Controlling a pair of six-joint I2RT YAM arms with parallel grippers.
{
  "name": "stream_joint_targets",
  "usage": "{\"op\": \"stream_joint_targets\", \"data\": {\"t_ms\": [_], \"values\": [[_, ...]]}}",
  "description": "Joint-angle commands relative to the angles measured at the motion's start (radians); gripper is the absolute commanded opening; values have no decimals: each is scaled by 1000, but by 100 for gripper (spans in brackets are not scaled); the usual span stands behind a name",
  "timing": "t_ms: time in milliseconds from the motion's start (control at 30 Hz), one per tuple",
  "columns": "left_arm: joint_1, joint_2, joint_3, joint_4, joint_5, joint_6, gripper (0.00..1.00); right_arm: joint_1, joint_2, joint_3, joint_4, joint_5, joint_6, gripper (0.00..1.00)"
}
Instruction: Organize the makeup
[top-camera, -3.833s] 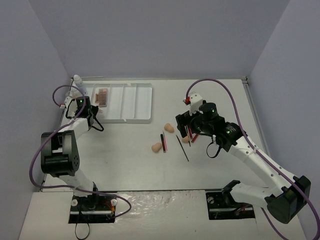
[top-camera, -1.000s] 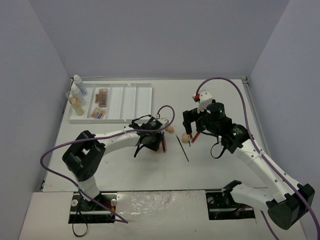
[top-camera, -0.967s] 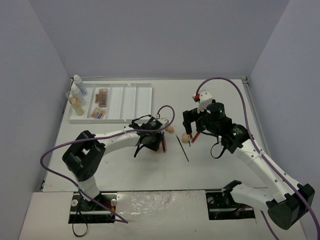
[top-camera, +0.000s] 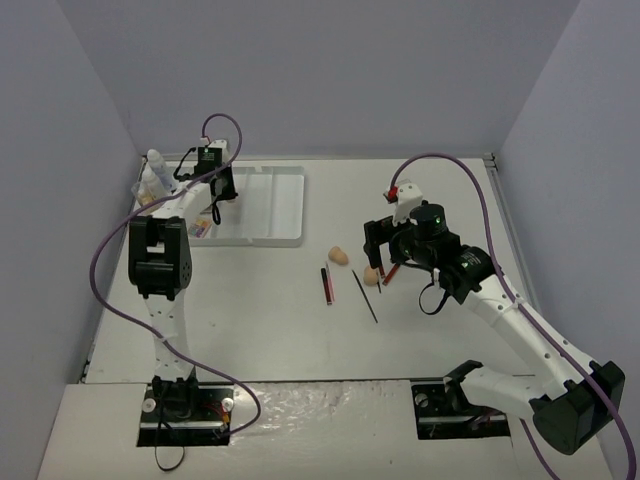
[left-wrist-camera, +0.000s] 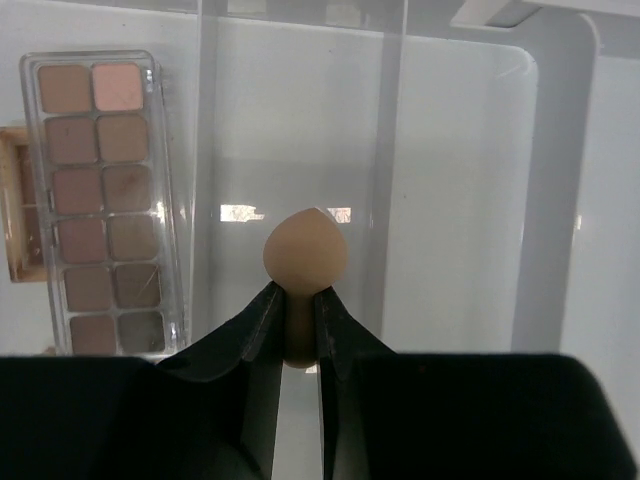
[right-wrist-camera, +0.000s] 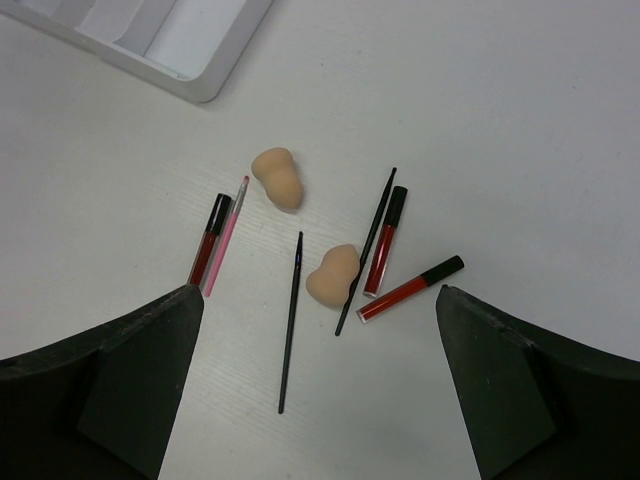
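Note:
My left gripper (left-wrist-camera: 297, 300) is shut on a peach egg-shaped sponge (left-wrist-camera: 305, 255) and holds it over a compartment of the white tray (left-wrist-camera: 470, 200). An eyeshadow palette (left-wrist-camera: 100, 200) lies in the compartment to its left. In the top view the left gripper (top-camera: 216, 192) is over the tray (top-camera: 270, 205). My right gripper (right-wrist-camera: 315, 290) is open and empty above two more sponges (right-wrist-camera: 277, 178) (right-wrist-camera: 334, 276), three red tubes (right-wrist-camera: 385, 240) (right-wrist-camera: 410, 288) (right-wrist-camera: 210, 252), a pink pencil (right-wrist-camera: 226, 236) and two black pencils (right-wrist-camera: 290, 320) (right-wrist-camera: 366, 250).
White bottles (top-camera: 155, 165) stand at the tray's left end by the left wall. The loose makeup lies mid-table, with a sponge (top-camera: 339, 256) and a red tube (top-camera: 326, 284) left of the right gripper (top-camera: 378, 262). Walls close in the table on three sides.
My left arm has swung from the middle of the table to the tray at the back left, carrying the sponge it picked up. The right arm has barely moved.

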Motion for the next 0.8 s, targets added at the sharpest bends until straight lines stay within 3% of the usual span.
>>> {"op": "stream_joint_targets", "data": {"t_ms": [0, 233, 400, 500, 767], "values": [[13, 33, 158, 102, 8, 10, 3, -6, -19, -11, 52, -30, 22, 100], [31, 140, 261, 97, 32, -15, 23, -6, 3, -9, 51, -37, 22, 100], [32, 136, 258, 82, 41, -8, 59, -7, -1, -15, 51, -36, 26, 100], [32, 96, 223, 81, 43, -8, 69, -6, 0, -10, 52, -36, 25, 100], [-29, -122, 67, 57, 77, -39, 74, -8, -13, -1, 51, -26, 14, 100]]}}
